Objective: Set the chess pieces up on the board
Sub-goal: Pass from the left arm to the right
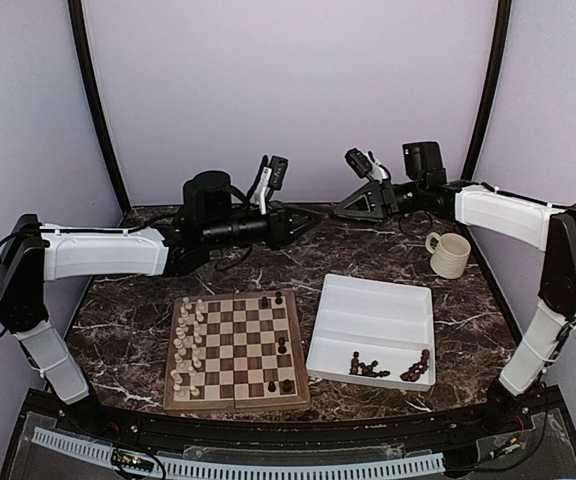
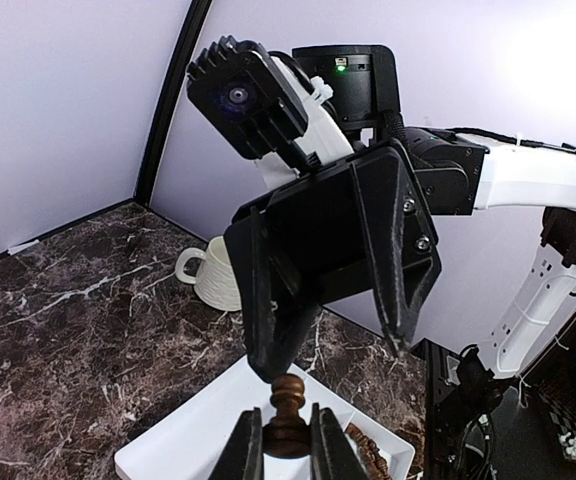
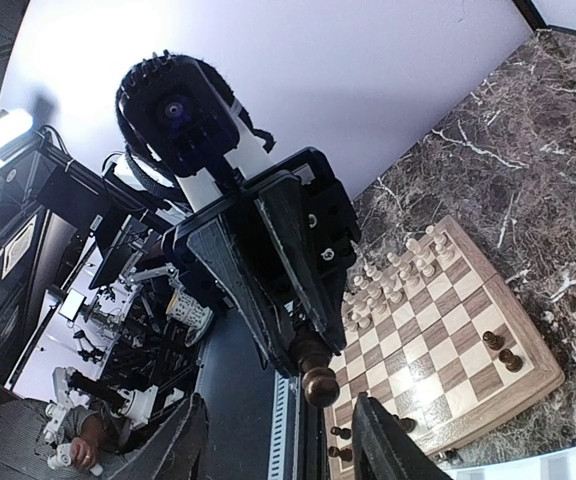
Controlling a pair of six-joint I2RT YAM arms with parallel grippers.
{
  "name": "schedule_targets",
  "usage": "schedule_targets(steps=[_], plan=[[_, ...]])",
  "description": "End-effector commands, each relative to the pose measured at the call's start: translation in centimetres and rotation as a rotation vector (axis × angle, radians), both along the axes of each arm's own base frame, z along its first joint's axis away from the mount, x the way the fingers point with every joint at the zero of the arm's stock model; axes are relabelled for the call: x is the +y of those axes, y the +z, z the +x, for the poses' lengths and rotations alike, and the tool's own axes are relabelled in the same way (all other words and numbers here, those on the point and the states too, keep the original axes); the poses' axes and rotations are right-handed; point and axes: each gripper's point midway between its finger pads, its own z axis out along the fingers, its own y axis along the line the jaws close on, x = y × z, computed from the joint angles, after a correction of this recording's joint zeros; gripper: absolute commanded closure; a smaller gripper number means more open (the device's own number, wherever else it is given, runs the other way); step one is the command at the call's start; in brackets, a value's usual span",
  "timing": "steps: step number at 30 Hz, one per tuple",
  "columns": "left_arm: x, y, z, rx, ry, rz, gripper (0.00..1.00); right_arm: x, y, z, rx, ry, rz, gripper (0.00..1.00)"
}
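Note:
Both arms are raised over the back of the table, tip to tip. My left gripper [image 1: 311, 215] is shut on a dark brown pawn [image 2: 288, 425], held by its base with the head forward. It also shows in the right wrist view [image 3: 320, 383]. My right gripper [image 1: 341, 209] is open and empty. One of its fingertips [image 2: 268, 368] sits just above the pawn's head. The board [image 1: 236, 403] lies at the front left. Cream pieces [image 1: 190, 340] fill its left two columns, and several dark pieces [image 1: 282, 345] stand on its right side.
A white tray [image 1: 373, 310] right of the board holds several loose dark pieces [image 1: 368, 368] along its near edge. A cream mug [image 1: 450, 254] stands at the back right. Dark marble table with purple walls behind.

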Motion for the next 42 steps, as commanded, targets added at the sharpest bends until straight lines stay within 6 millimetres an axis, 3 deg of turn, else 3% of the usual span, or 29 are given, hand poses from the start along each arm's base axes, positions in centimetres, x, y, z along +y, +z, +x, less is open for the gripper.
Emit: schedule_targets(steps=[1, 15, 22, 30, 42], plan=[[0.2, 2.3, -0.4, -0.048, -0.008, -0.056, 0.89, 0.2, 0.3, 0.3, 0.003, 0.02, 0.023, 0.52], [-0.9, 1.9, 0.2, -0.031, -0.033, -0.071, 0.89, 0.9, 0.6, 0.2, 0.016, 0.044, 0.041, 0.71], [-0.9, 2.0, 0.3, -0.037, -0.027, -0.076, 0.88, 0.9, 0.0, 0.5, 0.028, 0.03, 0.032, 0.67], [-0.7, 1.9, 0.6, -0.038, -0.001, -0.083, 0.88, 1.1, -0.8, 1.0, 0.035, 0.007, 0.017, 0.68], [-1.0, 1.4, 0.9, -0.024, 0.003, -0.082, 0.88, 1.2, -0.6, 1.0, 0.024, 0.002, 0.016, 0.9]])
